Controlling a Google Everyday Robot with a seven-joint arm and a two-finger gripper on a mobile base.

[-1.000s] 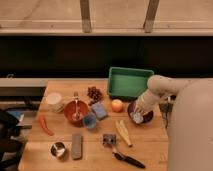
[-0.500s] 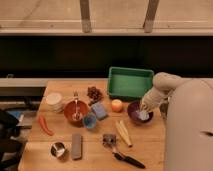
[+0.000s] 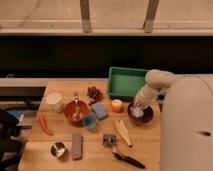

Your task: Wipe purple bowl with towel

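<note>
The purple bowl (image 3: 142, 115) sits on the wooden table (image 3: 95, 145) at the right, just below the green tray. Inside it lies the pale towel (image 3: 137, 112), bunched up against the bowl's left half. My gripper (image 3: 137, 106) comes down from the white arm at the right and sits on top of the towel inside the bowl. The arm covers part of the bowl's far rim.
A green tray (image 3: 126, 82) stands behind the bowl. An orange (image 3: 117, 105), a blue sponge (image 3: 99, 110), a red-orange bowl with a spoon (image 3: 76, 110), a banana (image 3: 123, 132), a brush (image 3: 120, 151), a metal cup (image 3: 58, 149) and a red pepper (image 3: 44, 125) lie to the left.
The arm has shifted slightly over the bowl, and the towel under the gripper has moved with it inside the bowl.
</note>
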